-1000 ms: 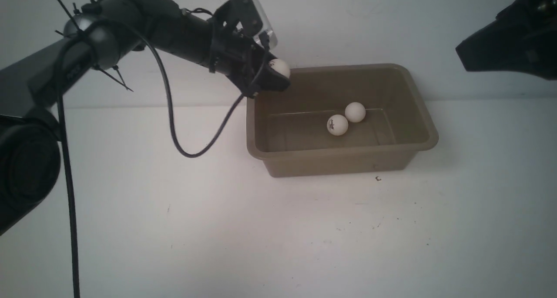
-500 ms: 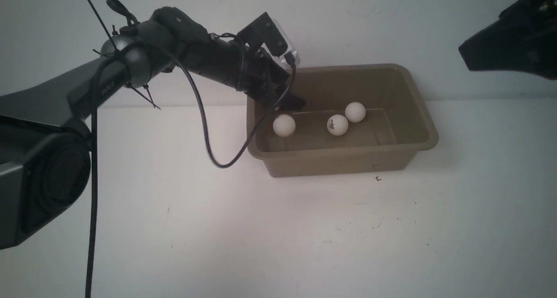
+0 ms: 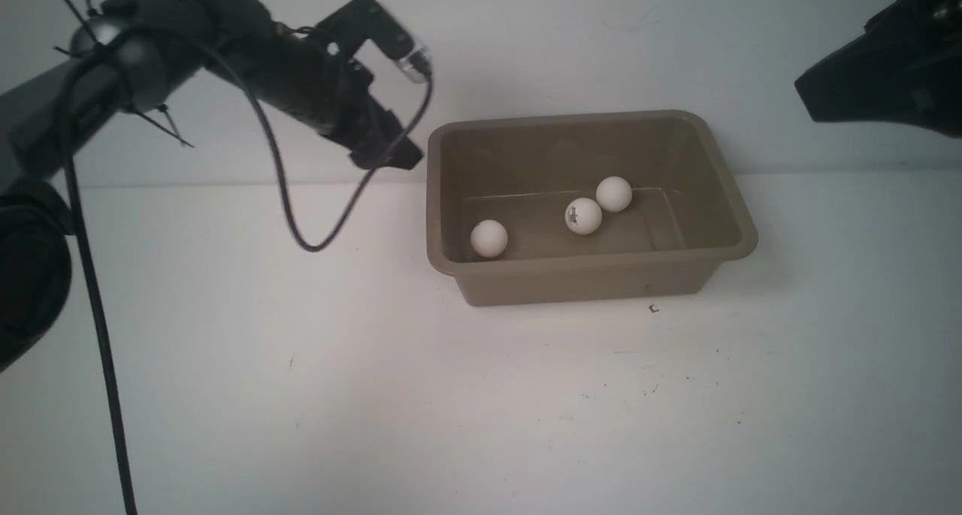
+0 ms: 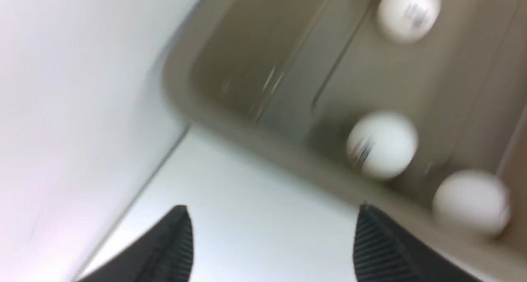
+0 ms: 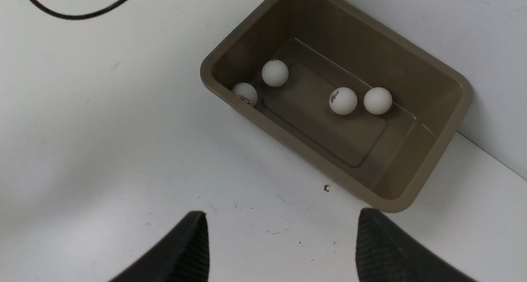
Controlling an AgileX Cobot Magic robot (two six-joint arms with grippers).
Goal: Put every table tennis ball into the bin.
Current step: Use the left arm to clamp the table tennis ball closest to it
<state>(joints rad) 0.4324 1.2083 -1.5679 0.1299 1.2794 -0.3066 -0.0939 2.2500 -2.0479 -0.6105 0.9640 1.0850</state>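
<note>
Table tennis balls (image 5: 343,101), four in the right wrist view, all lay inside the bin (image 3: 601,282). None showed on the surface around it in any view.

White tabletop (image 3: 481,410) filled the lower two thirds of the front view, marked only by a few specks. The taupe plastic bin sat right of centre, against the back wall (image 3: 601,34). The left arm (image 3: 293,86) reached in from the upper left, with a black cable (image 3: 314,249) looping beneath it. The left gripper (image 3: 387,150) hung just outside the bin's left rim, its jaws apart and empty. The right gripper (image 5: 280,249) hung well clear of the bin, its jaws also apart with nothing between them.

A second earlier the left gripper had held a ball above the bin's left rim, and half a second earlier that ball was falling beneath it. Now the dropped ball (image 3: 489,238) rested at the left end of the bin floor and the arm had pulled back. With no ball seen outside, the task looked finished.

The middle ball (image 3: 583,216) bore a small dark logo, too small to read. The corner ball (image 5: 244,94) showed a faint mark, equally unreadable.
</note>
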